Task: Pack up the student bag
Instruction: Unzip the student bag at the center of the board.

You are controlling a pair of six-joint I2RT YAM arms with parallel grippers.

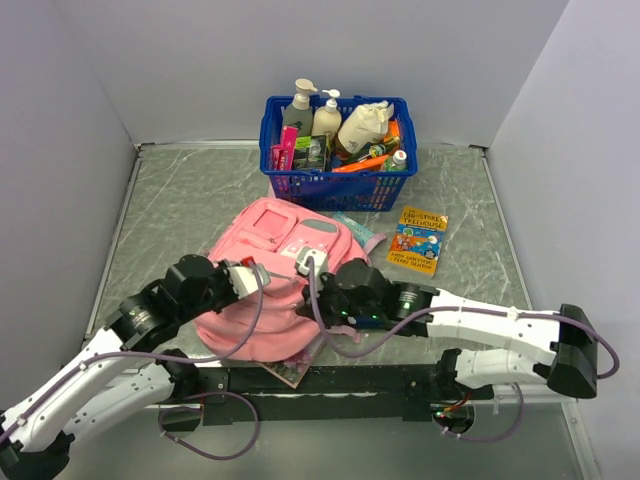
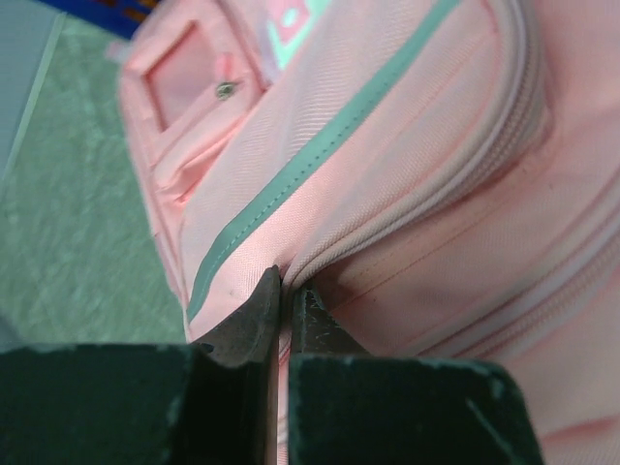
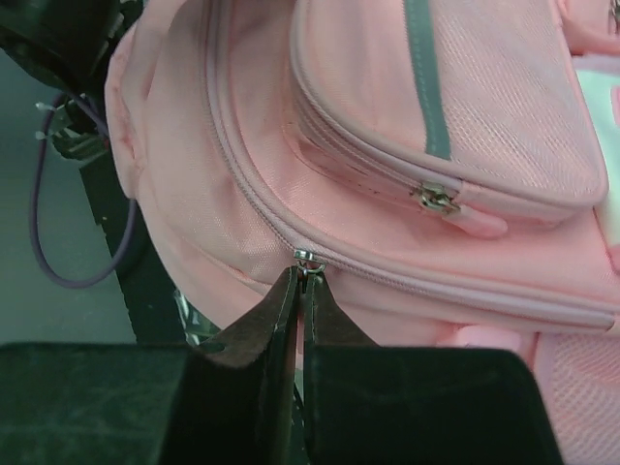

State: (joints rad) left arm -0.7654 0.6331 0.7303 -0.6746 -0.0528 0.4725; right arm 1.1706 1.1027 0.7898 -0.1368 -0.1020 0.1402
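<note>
The pink student bag (image 1: 270, 300) lies flat in the middle of the table, its front pockets facing up. At the bag's left side, my left gripper (image 2: 286, 283) is shut, pinching a fold of pink fabric beside a zip seam (image 2: 407, 208). In the top view this gripper (image 1: 262, 272) rests on the bag. My right gripper (image 3: 302, 274) is shut on the pull of the main zip, right under the metal slider (image 3: 306, 258). From above it (image 1: 308, 264) sits on the bag's middle. The front pocket's zip pull (image 3: 436, 199) lies free.
A blue basket (image 1: 385, 185) full of bottles and small items stands behind the bag. A colourful book (image 1: 418, 241) lies to the bag's right. A thin booklet (image 1: 290, 371) pokes out from under the bag's near edge. Grey walls close off three sides.
</note>
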